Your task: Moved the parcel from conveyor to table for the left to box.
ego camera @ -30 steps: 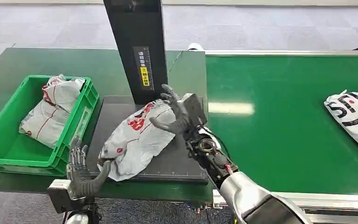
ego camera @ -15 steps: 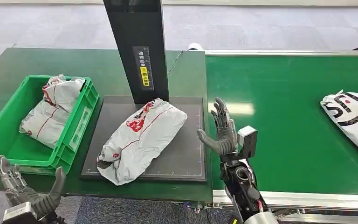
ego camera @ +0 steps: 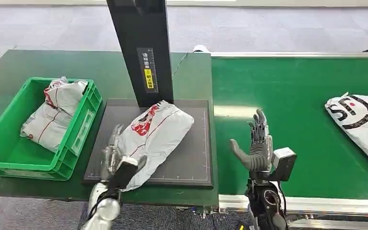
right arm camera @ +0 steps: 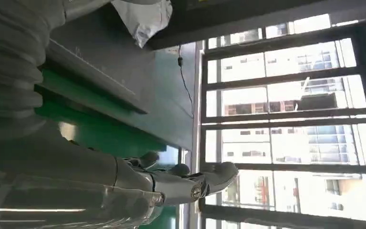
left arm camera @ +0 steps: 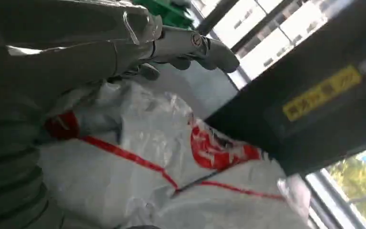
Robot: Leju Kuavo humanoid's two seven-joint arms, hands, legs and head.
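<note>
From the head view, the crumpled white plastic parcel with red print point(ego camera: 153, 139) lies on the dark square scale plate point(ego camera: 191, 163) at the table's conveyor-side edge. The left hand point(ego camera: 117, 160) covers the parcel's near end; whether it grips is hidden. The right hand point(ego camera: 254, 146) stands spread over the green conveyor belt point(ego camera: 297, 96), holding nothing. At the belt's far right edge, a 2nd white bag with black print point(ego camera: 362, 122) is cut off.

In the left wrist view, grey fingers point(left arm camera: 190, 45) reach over the parcel point(left arm camera: 171, 181); contact is unclear.

In the right wrist view, the fingers point(right arm camera: 190, 183) are extended.

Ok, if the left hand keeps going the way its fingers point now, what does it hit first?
The white parcel on the black platform: the left hand is already at its near end. Beyond that stands the black post.
</note>
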